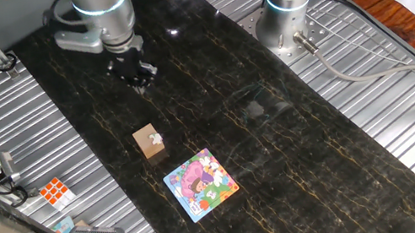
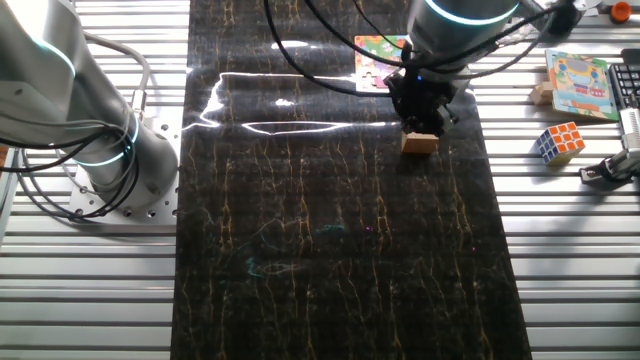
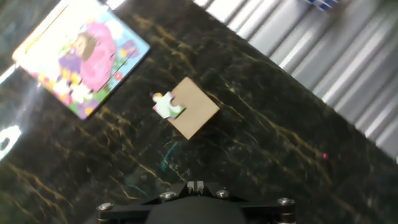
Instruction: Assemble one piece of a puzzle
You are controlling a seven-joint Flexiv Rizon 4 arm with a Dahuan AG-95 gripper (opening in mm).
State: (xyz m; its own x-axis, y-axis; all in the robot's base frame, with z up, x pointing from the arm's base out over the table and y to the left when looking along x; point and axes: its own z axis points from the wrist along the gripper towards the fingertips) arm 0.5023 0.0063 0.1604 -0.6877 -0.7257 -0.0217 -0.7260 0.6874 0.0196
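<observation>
The piece is tiny and whitish. It lies on the edge of the tan wooden cube, overhanging toward the puzzle. In one fixed view the piece sits on the cube, with the blue-bordered puzzle flat on the black mat just in front of it. My gripper is above the mat, away from the cube, with its fingertips together and nothing between them. It also shows in one fixed view. In the other fixed view the gripper partly hides the cube, and the puzzle lies behind it.
An orange-and-white Rubik's cube sits on the slatted metal beside the mat and also shows in the other fixed view. A second picture board lies near it. A second arm's base stands at the mat's far corner.
</observation>
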